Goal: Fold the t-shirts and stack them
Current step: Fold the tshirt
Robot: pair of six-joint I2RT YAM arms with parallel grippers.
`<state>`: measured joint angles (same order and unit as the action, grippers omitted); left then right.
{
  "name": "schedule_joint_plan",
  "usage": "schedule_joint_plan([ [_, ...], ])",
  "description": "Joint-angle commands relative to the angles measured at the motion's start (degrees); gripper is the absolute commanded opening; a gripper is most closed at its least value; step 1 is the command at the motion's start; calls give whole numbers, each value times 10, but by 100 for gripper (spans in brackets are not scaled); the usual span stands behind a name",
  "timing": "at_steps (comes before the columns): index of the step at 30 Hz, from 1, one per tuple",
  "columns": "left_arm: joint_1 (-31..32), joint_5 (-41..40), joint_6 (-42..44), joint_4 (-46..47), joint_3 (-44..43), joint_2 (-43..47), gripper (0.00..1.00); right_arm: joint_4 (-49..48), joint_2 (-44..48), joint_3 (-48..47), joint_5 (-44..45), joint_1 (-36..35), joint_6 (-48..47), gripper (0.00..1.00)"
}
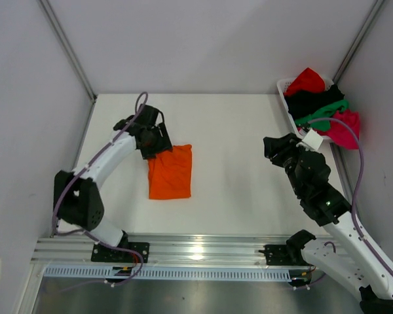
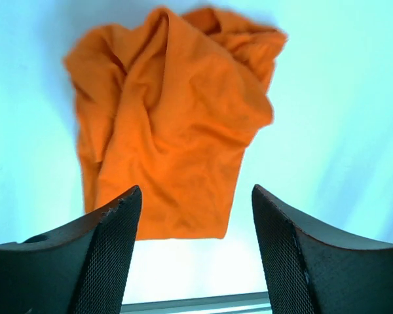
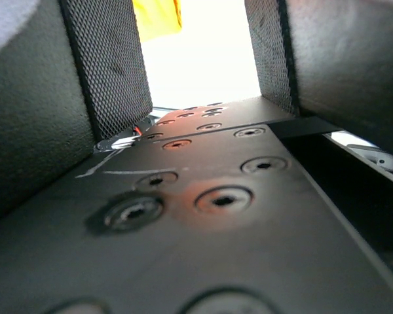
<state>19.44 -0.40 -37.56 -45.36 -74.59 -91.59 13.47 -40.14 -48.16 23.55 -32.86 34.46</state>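
Note:
An orange t-shirt (image 1: 171, 172) lies folded into a rough rectangle on the white table, left of centre. My left gripper (image 1: 154, 147) hovers at its far left corner. In the left wrist view the orange t-shirt (image 2: 170, 131) looks wrinkled and lies beyond the left gripper (image 2: 193, 216), which is open and empty. My right gripper (image 1: 273, 147) hangs over the right side of the table, well away from the orange shirt. In its wrist view the right gripper (image 3: 200, 52) is open with nothing between its fingers. Red (image 1: 306, 80), black (image 1: 312, 99), green (image 1: 326, 118) and pink (image 1: 344, 129) t-shirts are heaped in the basket.
A white slatted basket (image 1: 283, 87) stands at the far right corner against the wall. Grey walls close in the table on three sides. An aluminium rail (image 1: 196, 248) with both arm bases runs along the near edge.

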Motion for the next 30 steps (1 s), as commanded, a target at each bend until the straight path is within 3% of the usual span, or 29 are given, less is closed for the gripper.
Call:
schedule_joint_plan([
  [1,2,-51,24,-25,-20,94,71,-5,-4,-24,0,2,-2,48],
  [5,12,-72,81,-35,-41,95,73,-13,-5,-21,-4,2,7,48],
  [10,39,-127,118,-98,-89,-29,71,-13,-12,-24,-14,2,11,48],
  [16,69,-150,159,-127,-138,-111,71,-4,-5,-23,-6,2,8,48],
  [30,82,-75,118,-96,-75,-147,74,-3,-18,-33,-7,1,-4,49],
])
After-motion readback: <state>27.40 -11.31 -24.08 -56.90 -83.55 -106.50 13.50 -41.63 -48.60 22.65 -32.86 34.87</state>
